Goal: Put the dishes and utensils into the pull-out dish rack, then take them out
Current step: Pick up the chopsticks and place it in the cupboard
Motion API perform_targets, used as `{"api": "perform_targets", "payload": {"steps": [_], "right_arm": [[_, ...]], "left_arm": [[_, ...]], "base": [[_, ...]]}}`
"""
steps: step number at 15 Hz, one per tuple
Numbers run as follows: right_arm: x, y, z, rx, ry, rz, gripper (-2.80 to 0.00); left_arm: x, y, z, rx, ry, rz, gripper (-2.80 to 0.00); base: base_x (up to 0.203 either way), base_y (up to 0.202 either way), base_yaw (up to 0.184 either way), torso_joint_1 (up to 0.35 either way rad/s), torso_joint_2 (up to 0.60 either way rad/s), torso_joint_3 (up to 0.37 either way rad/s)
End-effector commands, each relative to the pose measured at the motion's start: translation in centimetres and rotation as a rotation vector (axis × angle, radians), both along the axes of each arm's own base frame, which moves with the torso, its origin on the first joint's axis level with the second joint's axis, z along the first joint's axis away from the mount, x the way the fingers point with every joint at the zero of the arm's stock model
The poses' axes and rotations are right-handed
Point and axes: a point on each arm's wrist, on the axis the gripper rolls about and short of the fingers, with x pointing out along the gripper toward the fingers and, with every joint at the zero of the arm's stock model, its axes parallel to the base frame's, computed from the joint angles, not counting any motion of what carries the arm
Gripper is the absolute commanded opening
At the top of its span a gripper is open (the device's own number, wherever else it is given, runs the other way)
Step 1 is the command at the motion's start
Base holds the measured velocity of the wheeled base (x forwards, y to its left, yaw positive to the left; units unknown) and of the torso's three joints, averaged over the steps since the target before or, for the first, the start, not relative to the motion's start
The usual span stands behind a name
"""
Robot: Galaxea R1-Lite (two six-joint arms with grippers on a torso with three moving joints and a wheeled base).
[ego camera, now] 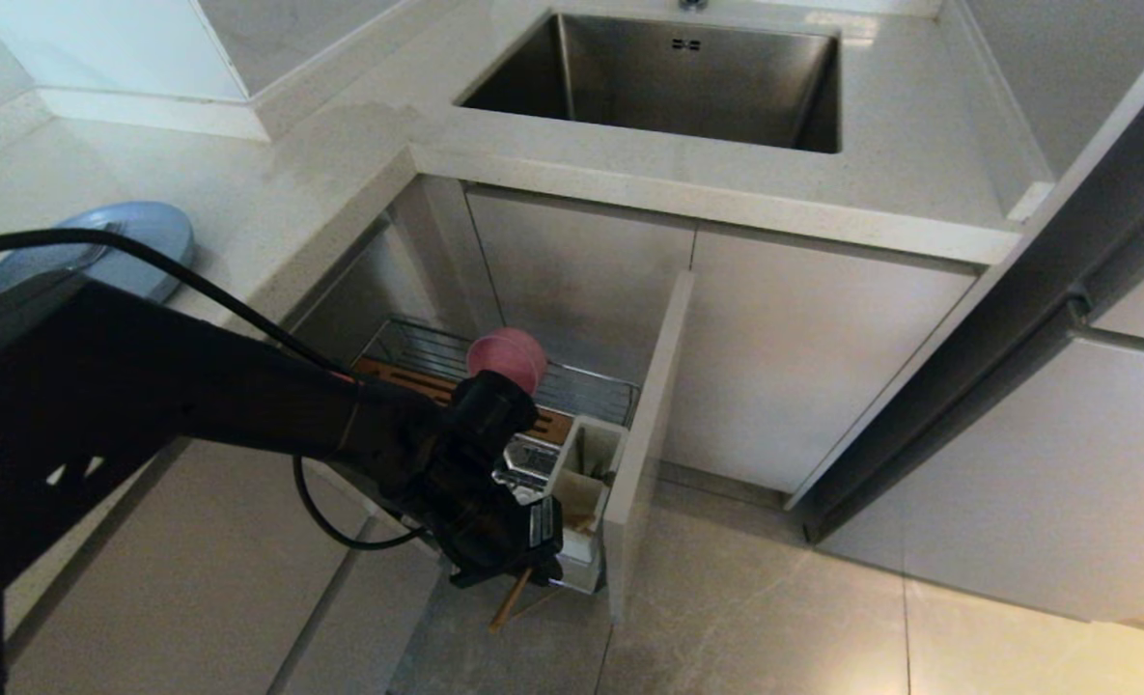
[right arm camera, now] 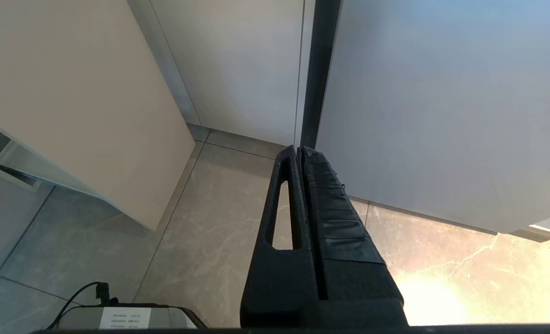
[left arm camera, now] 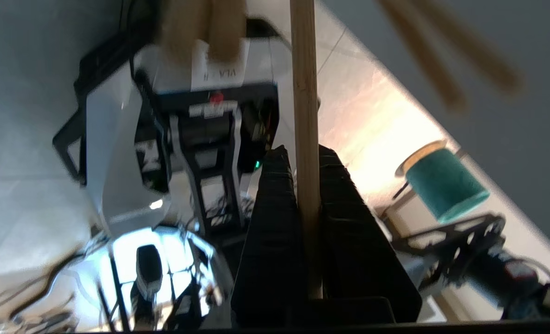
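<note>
My left gripper (left arm camera: 307, 162) clamped tight on chopstick (left arm camera: 305, 116), stick running between both pads, tail end poking out below hand in head view. Gripper sits just beside white utensil cup (ego camera: 586, 483) at front of pull-out dish rack (ego camera: 591, 391). Pink bowl (ego camera: 506, 355) in rack. Light-blue plate (ego camera: 137, 241) on counter. My right gripper (right arm camera: 300, 155) pressed closed, empty, above floor.
</note>
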Motion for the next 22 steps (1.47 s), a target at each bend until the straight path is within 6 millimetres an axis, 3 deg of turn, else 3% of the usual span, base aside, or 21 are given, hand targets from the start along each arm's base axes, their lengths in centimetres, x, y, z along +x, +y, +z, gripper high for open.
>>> {"api": "perform_targets", "payload": {"steps": [1, 7, 15, 16, 22], "right_arm": [[0.1, 0.0, -0.2, 0.000, 0.008, 0.001, -2.80], [0.1, 0.0, -0.2, 0.000, 0.008, 0.001, -2.80], [0.1, 0.0, -0.2, 0.000, 0.007, 0.001, -2.80], [0.1, 0.0, -0.3, 0.000, 0.009, 0.001, -2.80], [0.1, 0.0, -0.2, 0.000, 0.009, 0.000, -2.80]], "left_arm": [[0.6, 0.0, -1.0, 0.005, 0.014, 0.012, -2.80], [2.1, -0.5, -2.8, -0.024, -0.035, 0.021, -2.80], [2.9, -0.5, -2.7, -0.034, -0.056, 0.029, -2.80], [2.9, -0.6, -2.6, -0.036, -0.059, 0.029, 0.00], [3.1, -0.7, -1.9, -0.043, -0.083, 0.033, 0.00]], "base": [[0.000, 0.000, 0.000, 0.000, 0.00, 0.000], [0.000, 0.000, 0.000, 0.000, 0.00, 0.000], [0.000, 0.000, 0.000, 0.000, 0.00, 0.000], [0.000, 0.000, 0.000, 0.000, 0.00, 0.000], [0.000, 0.000, 0.000, 0.000, 0.00, 0.000]]}}
